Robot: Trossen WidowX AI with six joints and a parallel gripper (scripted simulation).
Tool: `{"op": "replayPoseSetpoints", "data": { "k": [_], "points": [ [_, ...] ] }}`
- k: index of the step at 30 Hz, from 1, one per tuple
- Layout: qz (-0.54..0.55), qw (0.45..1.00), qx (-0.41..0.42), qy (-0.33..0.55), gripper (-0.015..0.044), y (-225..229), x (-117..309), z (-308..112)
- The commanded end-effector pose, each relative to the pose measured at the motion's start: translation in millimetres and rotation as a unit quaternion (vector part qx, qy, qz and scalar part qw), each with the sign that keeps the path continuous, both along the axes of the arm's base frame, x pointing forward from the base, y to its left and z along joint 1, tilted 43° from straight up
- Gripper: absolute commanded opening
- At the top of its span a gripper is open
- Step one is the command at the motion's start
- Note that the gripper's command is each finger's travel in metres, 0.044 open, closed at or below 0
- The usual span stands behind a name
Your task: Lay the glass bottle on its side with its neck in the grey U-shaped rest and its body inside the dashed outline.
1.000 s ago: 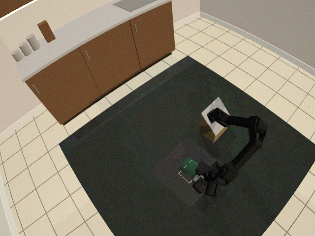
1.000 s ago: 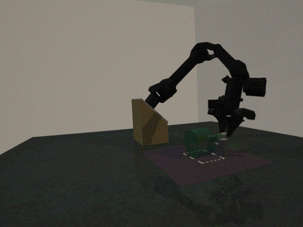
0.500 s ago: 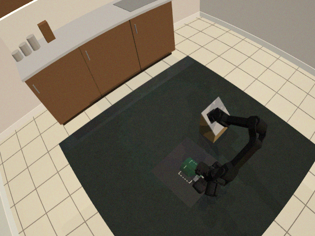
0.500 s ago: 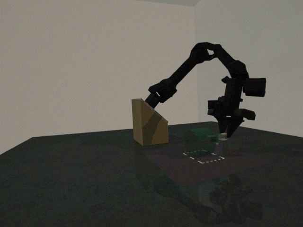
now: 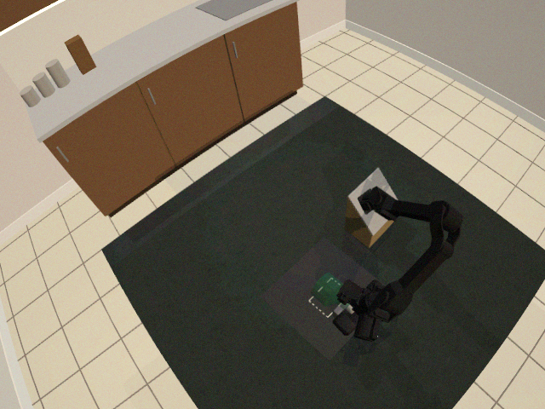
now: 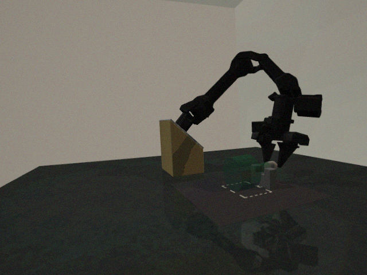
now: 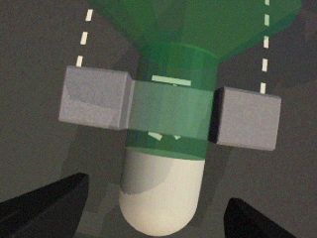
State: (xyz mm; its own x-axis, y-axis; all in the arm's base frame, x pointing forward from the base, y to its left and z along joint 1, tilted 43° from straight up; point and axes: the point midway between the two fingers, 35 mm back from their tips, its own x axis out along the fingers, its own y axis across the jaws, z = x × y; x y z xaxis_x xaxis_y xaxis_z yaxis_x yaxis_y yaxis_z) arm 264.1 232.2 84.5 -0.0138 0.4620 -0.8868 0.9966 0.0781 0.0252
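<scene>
The green glass bottle [image 5: 324, 296] [image 6: 238, 171] [image 7: 193, 25] lies on its side. Its neck passes between the two uprights of the grey U-shaped rest [image 5: 339, 309] [image 6: 269, 179] [image 7: 93, 96], and its cream cap [image 6: 271, 163] [image 7: 160, 198] sticks out beyond. The body lies over the dashed outline [image 5: 328, 315] [image 6: 244, 197] [image 7: 84, 38], one corner of which is uncovered; whether all of the body is inside cannot be told. My gripper [image 6: 273, 164] [image 7: 158, 197] is open, its fingers either side of the cap, with a gap on each side in the wrist view.
The arm stands on a wedge-shaped tan pedestal [image 5: 370, 235] [image 6: 167, 148] with a pale sloping top, behind the bottle's base end. A thin purplish mat [image 5: 288, 292] [image 6: 225, 213] lies under the outline and rest. Brown cabinets [image 5: 193, 100] stand farther off.
</scene>
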Motion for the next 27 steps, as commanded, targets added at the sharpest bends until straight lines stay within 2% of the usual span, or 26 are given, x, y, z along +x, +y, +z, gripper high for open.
{"op": "replayPoseSetpoints", "data": {
  "k": [1, 3, 4, 13, 27],
  "points": [
    [0.0, 1.0, -0.001, 0.0, 0.0385, -0.2, -0.1, -0.1],
    [0.0, 1.0, -0.001, 0.0, 0.0438, -0.2, -0.1, -0.1],
    [0.001, 1.0, 0.002, 0.001, 0.044, -1.5, 0.1, 0.7],
    [0.024, 0.991, 0.129, 0.01, 0.044, -47.5, 5.2, 36.1],
    [0.024, 0.991, 0.133, 0.01, 0.044, -57.9, 7.6, 43.9]
  ]
}}
